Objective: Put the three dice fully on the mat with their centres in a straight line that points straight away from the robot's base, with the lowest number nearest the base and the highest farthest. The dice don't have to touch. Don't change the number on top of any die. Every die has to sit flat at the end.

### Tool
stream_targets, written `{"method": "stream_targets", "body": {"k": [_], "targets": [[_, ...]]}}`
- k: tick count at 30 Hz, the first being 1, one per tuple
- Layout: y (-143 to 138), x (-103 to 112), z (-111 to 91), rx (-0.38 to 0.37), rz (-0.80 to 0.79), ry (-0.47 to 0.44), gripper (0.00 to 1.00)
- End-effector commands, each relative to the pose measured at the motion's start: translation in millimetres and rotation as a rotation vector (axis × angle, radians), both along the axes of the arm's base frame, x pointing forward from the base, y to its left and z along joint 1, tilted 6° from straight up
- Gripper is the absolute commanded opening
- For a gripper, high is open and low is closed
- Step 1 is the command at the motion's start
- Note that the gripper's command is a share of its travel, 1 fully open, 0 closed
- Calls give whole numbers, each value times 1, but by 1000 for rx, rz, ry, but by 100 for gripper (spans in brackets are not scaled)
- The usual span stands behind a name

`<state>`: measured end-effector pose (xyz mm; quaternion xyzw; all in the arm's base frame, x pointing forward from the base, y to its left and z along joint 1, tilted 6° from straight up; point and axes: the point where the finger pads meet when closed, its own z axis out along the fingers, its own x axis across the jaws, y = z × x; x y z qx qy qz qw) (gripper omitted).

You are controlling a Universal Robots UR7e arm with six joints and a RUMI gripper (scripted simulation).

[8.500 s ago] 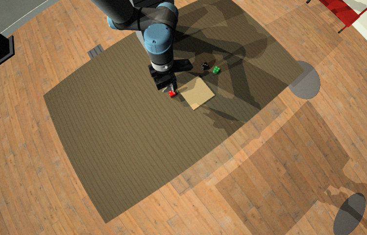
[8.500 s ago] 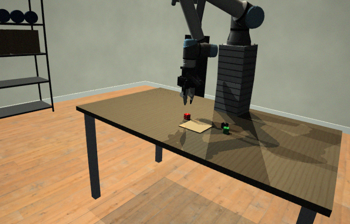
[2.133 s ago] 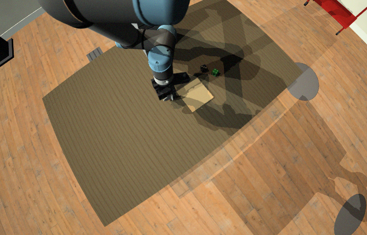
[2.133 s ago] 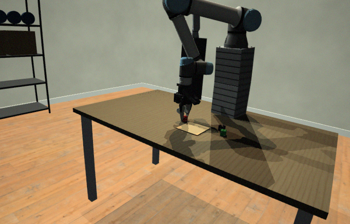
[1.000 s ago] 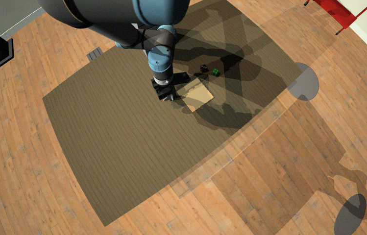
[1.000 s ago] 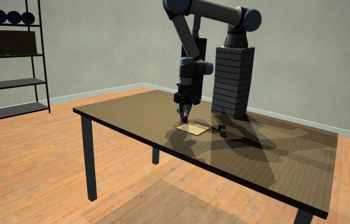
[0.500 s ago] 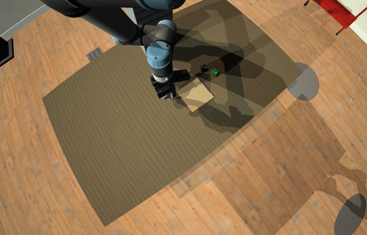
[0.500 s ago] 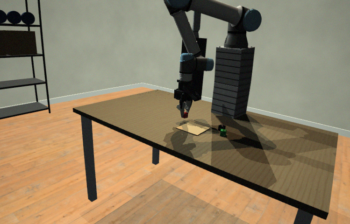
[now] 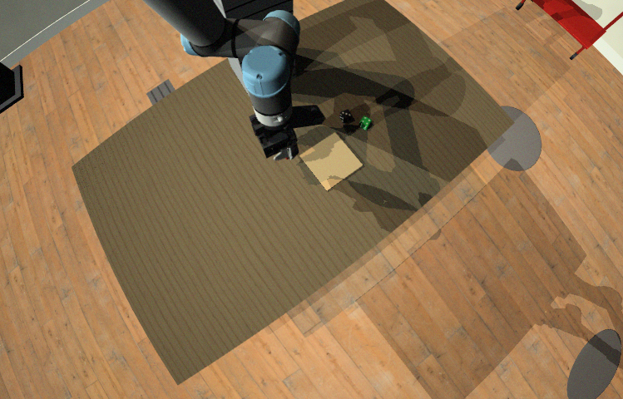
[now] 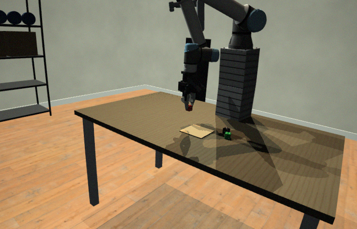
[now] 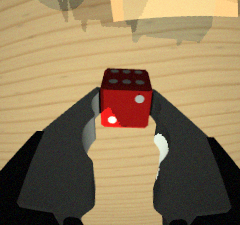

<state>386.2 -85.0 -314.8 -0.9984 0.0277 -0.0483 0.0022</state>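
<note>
My gripper (image 9: 285,155) (image 10: 188,106) (image 11: 125,90) is shut on the red die (image 10: 189,108) (image 11: 126,107), holding it above the table beside the mat. In the wrist view, two pips show on its face toward the camera and six on the darker side face toward the mat. The pale square mat (image 9: 332,163) (image 10: 197,131) (image 11: 175,0) bears no die. A black die (image 9: 345,115) (image 10: 226,130) and a green die (image 9: 365,123) (image 10: 227,135) stand close together on the table, off the mat. Their top numbers are too small to read surely.
The brown table (image 9: 195,237) (image 10: 135,116) lies under the mat and dice. The robot's dark pedestal (image 10: 232,85) stands at its back edge. Arm shadows fall across the table around the black and green dice. A shelf rack (image 10: 10,85) stands far off at the left.
</note>
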Motion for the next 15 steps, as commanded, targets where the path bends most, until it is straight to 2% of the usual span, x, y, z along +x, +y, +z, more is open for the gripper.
{"method": "stream_targets", "body": {"k": [1, 15], "targets": [[0, -1, 13, 0, 0, 0, 10], [0, -1, 18, 0, 0, 0, 10]]}}
